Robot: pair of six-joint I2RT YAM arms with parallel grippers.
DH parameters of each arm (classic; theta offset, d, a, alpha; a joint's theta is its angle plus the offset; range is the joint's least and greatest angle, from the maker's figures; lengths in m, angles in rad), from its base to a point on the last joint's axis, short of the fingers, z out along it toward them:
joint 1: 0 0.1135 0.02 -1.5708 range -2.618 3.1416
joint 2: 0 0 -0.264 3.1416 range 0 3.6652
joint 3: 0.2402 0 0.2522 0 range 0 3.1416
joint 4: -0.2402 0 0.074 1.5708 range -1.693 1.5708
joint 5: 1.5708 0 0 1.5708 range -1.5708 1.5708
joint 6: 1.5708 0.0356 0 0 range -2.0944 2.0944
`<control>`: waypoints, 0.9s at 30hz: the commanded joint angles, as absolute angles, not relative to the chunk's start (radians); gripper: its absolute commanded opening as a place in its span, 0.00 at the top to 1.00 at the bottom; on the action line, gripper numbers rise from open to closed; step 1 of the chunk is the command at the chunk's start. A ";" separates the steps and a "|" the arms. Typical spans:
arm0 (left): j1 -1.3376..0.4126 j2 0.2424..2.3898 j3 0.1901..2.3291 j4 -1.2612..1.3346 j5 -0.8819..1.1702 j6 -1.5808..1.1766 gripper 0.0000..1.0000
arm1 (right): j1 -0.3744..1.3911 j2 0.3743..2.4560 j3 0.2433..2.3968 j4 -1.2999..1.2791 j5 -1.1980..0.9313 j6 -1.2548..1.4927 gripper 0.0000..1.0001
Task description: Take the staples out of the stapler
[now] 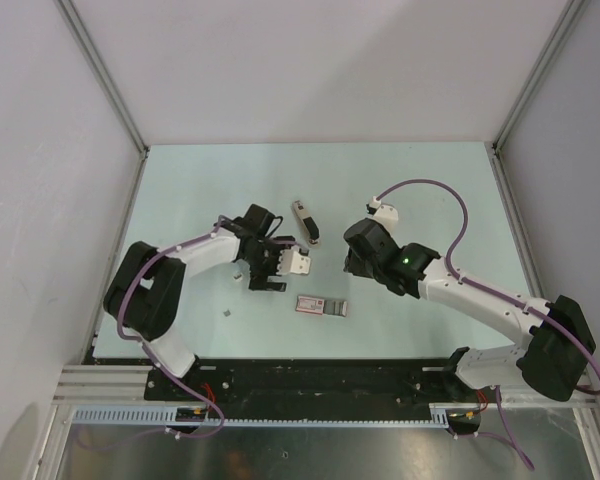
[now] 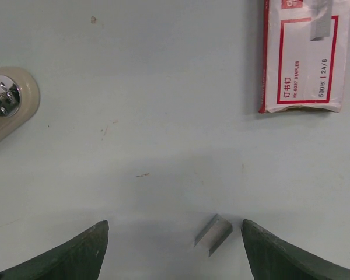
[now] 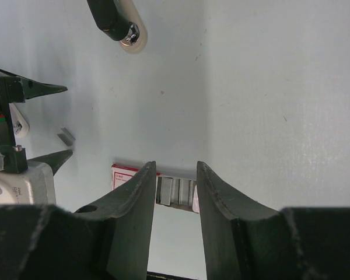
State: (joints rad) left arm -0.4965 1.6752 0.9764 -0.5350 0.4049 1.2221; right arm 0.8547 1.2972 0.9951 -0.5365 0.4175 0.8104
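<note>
Seen from above, a pale green counter is reached over by two arms bolted at its near edge, both bent inward toward a small group of items at its centre. The left fingers are spread wide and held low over the surface, apparently to leave room either side of a very small target. The right fingers are set to a narrow gap with nothing between them. They are kept off to one side, it would seem so that the working area is not crowded.

A white and red staple box is laid flat on the counter, near the left fingers but apart from them. The cream and black stapler is left lying farther back, between the two arms and touched by neither. Whether its magazine is open cannot be told.

A short grey strip of staples is seen flat on the counter, out of the stapler and bracketed by the left fingers, nearer one fingertip than the other. Because the strip is thin and low, a careful, level pinch is judged to be needed, and it could easily be pushed aside.
</note>
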 commanded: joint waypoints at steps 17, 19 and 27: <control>-0.498 1.746 1.074 -0.536 0.367 1.153 0.25 | 0.845 1.281 0.989 -0.489 0.409 0.815 0.62; -0.495 1.747 1.076 -0.535 0.364 1.148 0.24 | 0.845 1.280 0.989 -0.490 0.408 0.816 0.63; -0.491 1.700 1.059 -0.540 0.382 1.115 0.20 | 0.846 1.279 0.988 -0.493 0.407 0.816 0.63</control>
State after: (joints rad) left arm -0.4950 1.7367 1.0447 -0.5346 0.3687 1.1481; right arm 0.8486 1.2972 0.9951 -0.5179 0.4019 0.8108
